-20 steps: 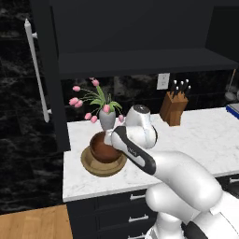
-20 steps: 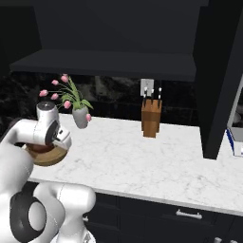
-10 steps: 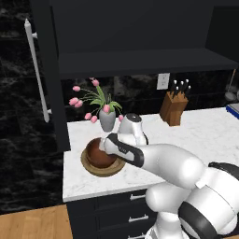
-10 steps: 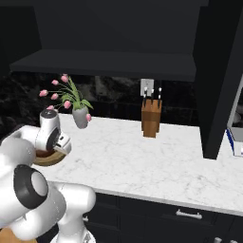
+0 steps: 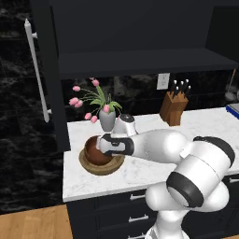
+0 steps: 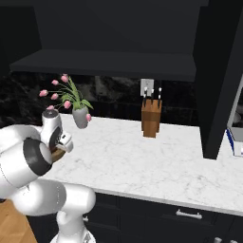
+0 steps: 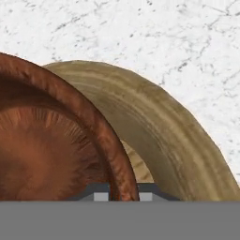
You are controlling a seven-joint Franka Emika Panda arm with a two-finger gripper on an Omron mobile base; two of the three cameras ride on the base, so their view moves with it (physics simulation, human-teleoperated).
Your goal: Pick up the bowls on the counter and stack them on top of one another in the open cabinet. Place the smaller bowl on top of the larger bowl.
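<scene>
The smaller bowl (image 5: 94, 152), glossy dark reddish-brown, sits inside the larger bowl (image 5: 101, 168), wide and tan, at the left end of the counter (image 5: 93, 185). My gripper (image 5: 103, 145) is down at the dark bowl's right rim. In the hand view the two fingertips straddle the rim of the smaller bowl (image 7: 47, 150), and my gripper (image 7: 124, 194) is shut on it, with the larger bowl (image 7: 159, 126) curving behind. The open cabinet (image 5: 140, 60) hangs above, its shelf bare and its door (image 5: 46, 84) swung left. From the right, my arm hides most of the larger bowl (image 6: 58, 154).
A grey vase of pink tulips (image 5: 106, 116) stands just behind the bowls, close to my wrist. A wooden knife block (image 5: 172, 108) is at the back wall to the right. Dark drawers (image 5: 135, 210) sit under the counter, and the counter's left edge is near the bowls.
My hand has moved left and down, still holding the dark bowl's right rim, the arm folding low over the counter. The dark bowl has moved with it into the larger bowl, which has shifted slightly left.
</scene>
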